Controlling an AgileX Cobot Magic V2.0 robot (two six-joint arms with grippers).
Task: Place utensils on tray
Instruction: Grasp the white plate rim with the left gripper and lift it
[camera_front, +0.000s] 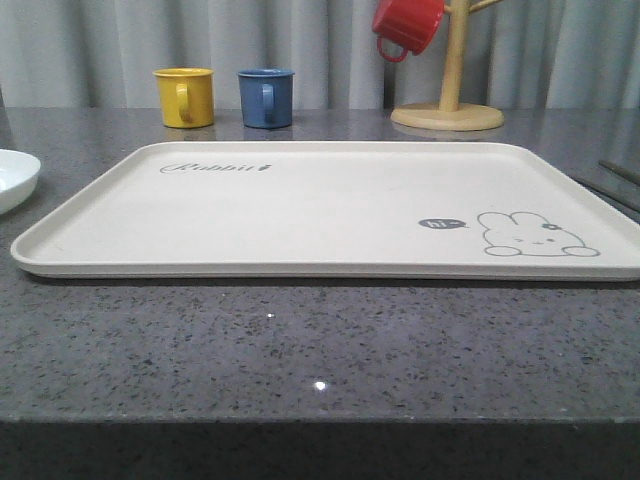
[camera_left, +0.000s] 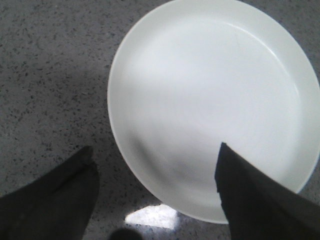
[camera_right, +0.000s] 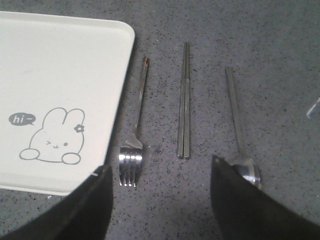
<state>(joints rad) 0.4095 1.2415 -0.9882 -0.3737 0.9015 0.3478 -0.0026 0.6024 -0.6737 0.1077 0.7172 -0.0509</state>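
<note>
The cream tray (camera_front: 300, 205) with "Rabbit" script and a rabbit drawing lies flat in the middle of the table, and its corner (camera_right: 60, 65) lies beside the utensils. A silver fork (camera_right: 134, 135), a pair of metal chopsticks (camera_right: 184, 100) and a spoon (camera_right: 236, 120) lie side by side on the grey counter just off that corner. My right gripper (camera_right: 160, 170) hovers open above them, holding nothing. My left gripper (camera_left: 155, 155) hangs open over the edge of the round white plate (camera_left: 210, 100), whose rim (camera_front: 15, 175) sits at the table's far left.
A yellow mug (camera_front: 185, 96) and a blue mug (camera_front: 266, 97) stand behind the tray. A wooden mug stand (camera_front: 450, 105) with a red mug (camera_front: 407, 25) is at the back right. Dark chopstick ends (camera_front: 612, 185) lie right of the tray. Grey curtains close the back.
</note>
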